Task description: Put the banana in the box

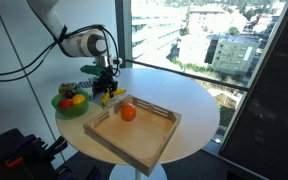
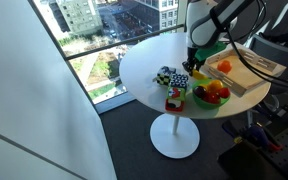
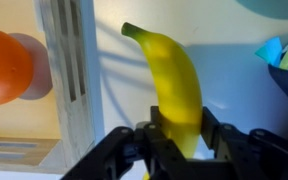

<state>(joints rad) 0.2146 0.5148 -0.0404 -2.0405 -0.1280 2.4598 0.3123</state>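
- The banana (image 3: 174, 85) is gripped by your tool (image 3: 181, 135): in the wrist view the jaws close on its lower end from both sides, and its stem tip points to about 11 o'clock.
- You cannot tell from these views whether the banana is lifted clear of the bench (image 3: 234, 70) or resting on it.
- The banana is outside the box (image 3: 74, 90). In the wrist view the light wood side wall runs just beside it at 9 o'clock, with a narrow strip of bare bench between.
- Past that wall, farther toward 9 o'clock, the orange fruit (image 3: 4, 65) sits inside the box.
- At 3 o'clock of the banana, a colourful object (image 3: 284, 50) sits at the frame edge, too cut off to identify.
- In an exterior view the tool (image 1: 106, 88) hangs between the green bowl (image 1: 69, 108) at its 8 o'clock and the box (image 1: 144, 145) at its 4 o'clock.
- The box floor is bare wood around the orange fruit (image 1: 128, 113), which lies near the corner closest to the tool.
- The bench (image 1: 194, 100) shows white surface beyond the box toward 3 o'clock.
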